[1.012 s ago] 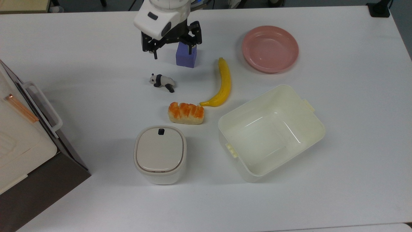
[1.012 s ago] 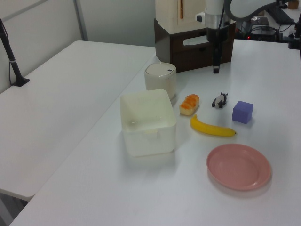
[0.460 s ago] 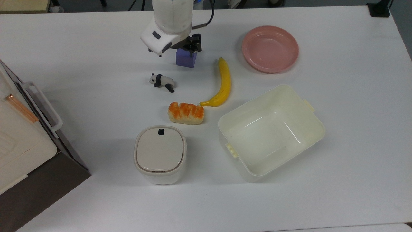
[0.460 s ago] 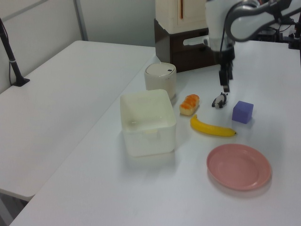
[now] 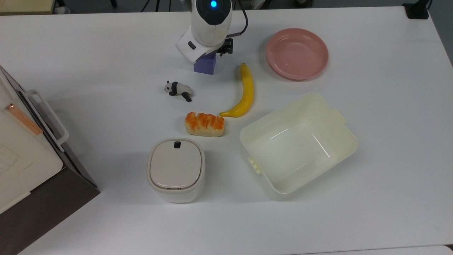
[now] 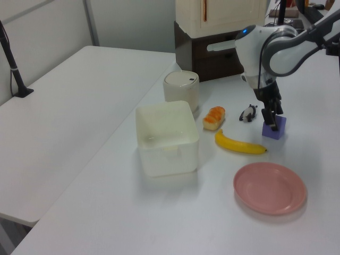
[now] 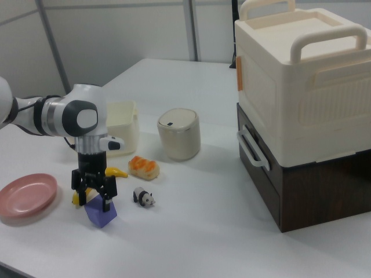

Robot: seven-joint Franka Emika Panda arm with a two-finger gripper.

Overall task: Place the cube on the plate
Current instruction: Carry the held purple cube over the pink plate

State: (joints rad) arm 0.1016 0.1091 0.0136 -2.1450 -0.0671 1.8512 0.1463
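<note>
Straddling the cube [image 7: 101, 212], the hand [image 7: 93, 198] stood spread with one finger on either side of it, not yet pinching. The cube sat on the table [image 5: 106, 42], well apart from the plate [image 5: 297, 54], with the banana [image 5: 245, 91] between them in the top view. A good grasp, in my judgement, called for sinking a little lower, centring, then squeezing evenly on opposite faces before lifting clear of the banana. A second before, the hand had hung higher and off to the top view's left of the cube; the cube itself had not moved.
</note>
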